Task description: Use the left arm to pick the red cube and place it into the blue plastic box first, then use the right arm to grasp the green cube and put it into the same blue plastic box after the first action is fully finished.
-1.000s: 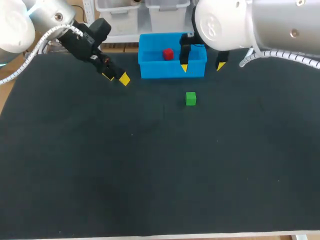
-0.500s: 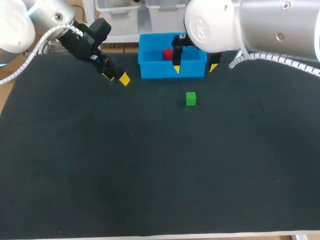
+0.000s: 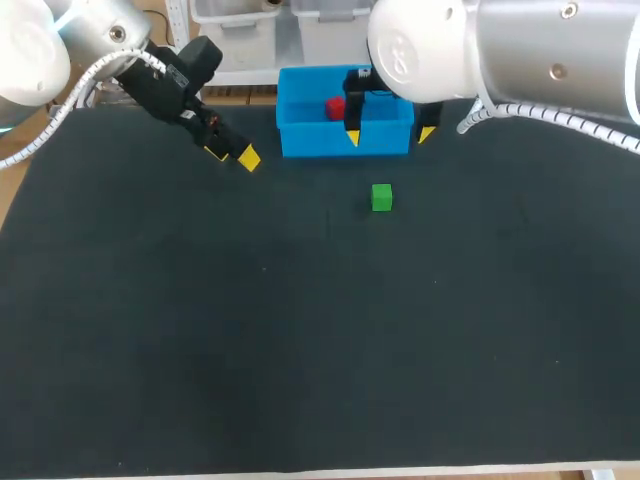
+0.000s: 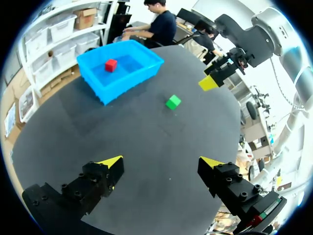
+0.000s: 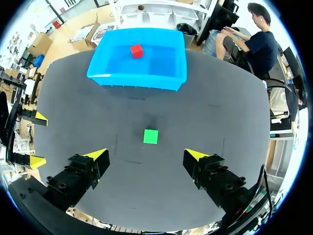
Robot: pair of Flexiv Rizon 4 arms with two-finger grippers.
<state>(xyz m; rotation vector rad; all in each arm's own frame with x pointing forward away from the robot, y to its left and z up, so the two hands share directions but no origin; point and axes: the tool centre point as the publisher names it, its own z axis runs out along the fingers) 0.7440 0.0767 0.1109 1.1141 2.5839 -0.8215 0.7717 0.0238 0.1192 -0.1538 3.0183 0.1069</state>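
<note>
1. The red cube (image 3: 336,107) lies inside the blue plastic box (image 3: 300,140), which stands at the far side of the dark worktop (image 3: 300,330).
2. The green cube (image 3: 381,197) sits on the worktop near the box's front wall, apart from it, and we see nothing touching it.
3. Our left end effector (image 3: 232,155) hangs to the left of the box, its yellow-tipped fingers spread apart and holding nothing.
4. Our right end effector (image 3: 390,135) hovers above the worktop by the box's front wall, its fingers wide apart and empty.
5. In the right wrist view the green cube lies just ahead of the right end effector, roughly midway between its two tips, with the box farther ahead.
</note>
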